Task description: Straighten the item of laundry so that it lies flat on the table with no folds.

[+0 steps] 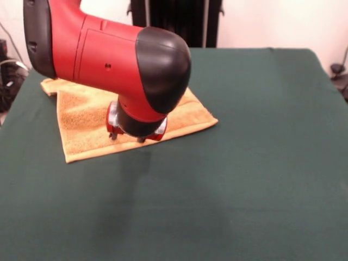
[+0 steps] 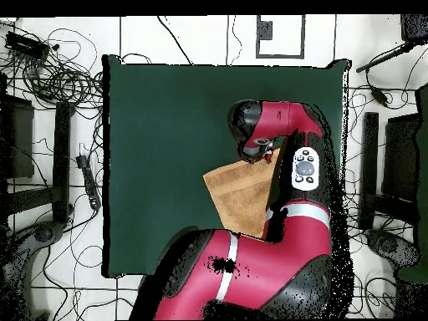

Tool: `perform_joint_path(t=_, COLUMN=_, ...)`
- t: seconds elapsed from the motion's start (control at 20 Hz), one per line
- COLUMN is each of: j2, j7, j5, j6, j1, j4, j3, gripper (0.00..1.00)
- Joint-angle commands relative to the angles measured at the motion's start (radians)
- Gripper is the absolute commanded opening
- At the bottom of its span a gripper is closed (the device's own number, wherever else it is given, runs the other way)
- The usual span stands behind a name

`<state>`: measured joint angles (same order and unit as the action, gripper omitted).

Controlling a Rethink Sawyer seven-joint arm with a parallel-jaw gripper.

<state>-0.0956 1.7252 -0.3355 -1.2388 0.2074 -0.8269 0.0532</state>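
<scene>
The yellow-orange towel [image 1: 81, 117] lies on the dark green table [image 1: 244, 163], at the left in the front view, with its far left corner bunched up. In the overhead view the towel [image 2: 238, 196] is at the right of the table [image 2: 159, 125], partly hidden under the arm. My gripper [image 1: 128, 136] points down over the towel's near edge, just above or on the cloth. The red and black wrist hides most of it. It also shows in the overhead view [image 2: 265, 150] at the towel's far corner. I cannot tell whether it touches or holds the cloth.
The red arm [image 2: 276, 251] reaches from the bottom of the overhead view over the towel. Cables and stands [image 2: 50, 75] lie on the floor round the table. A black stand [image 1: 174, 22] is behind the table's far edge.
</scene>
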Motion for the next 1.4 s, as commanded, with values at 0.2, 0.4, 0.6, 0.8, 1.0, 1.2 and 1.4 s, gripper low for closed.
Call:
perform_joint_path(t=0.2, j2=0.304, j7=0.359, j5=-0.028, j6=0.629, j1=-0.078, j4=0.141, j3=-0.112, gripper=1.0)
perform_joint_path(t=0.4, j2=0.314, j7=0.379, j5=-0.009, j6=0.609, j1=-0.089, j4=0.162, j3=-0.108, gripper=1.0)
perform_joint_path(t=0.6, j2=0.317, j7=0.375, j5=0.038, j6=0.56, j1=-0.09, j4=0.173, j3=-0.131, gripper=1.0)
perform_joint_path(t=0.8, j2=0.324, j7=0.352, j5=0.094, j6=0.512, j1=-0.081, j4=0.175, j3=-0.173, gripper=1.0)
perform_joint_path(t=1.0, j2=0.33, j7=0.392, j5=0.109, j6=0.513, j1=-0.096, j4=0.183, j3=-0.174, gripper=1.0)
perform_joint_path(t=1.2, j2=0.346, j7=0.473, j5=0.121, j6=0.525, j1=-0.114, j4=0.206, j3=-0.163, gripper=1.0)
perform_joint_path(t=1.4, j2=0.362, j7=0.562, j5=0.133, j6=0.519, j1=-0.137, j4=0.242, j3=-0.151, gripper=1.0)
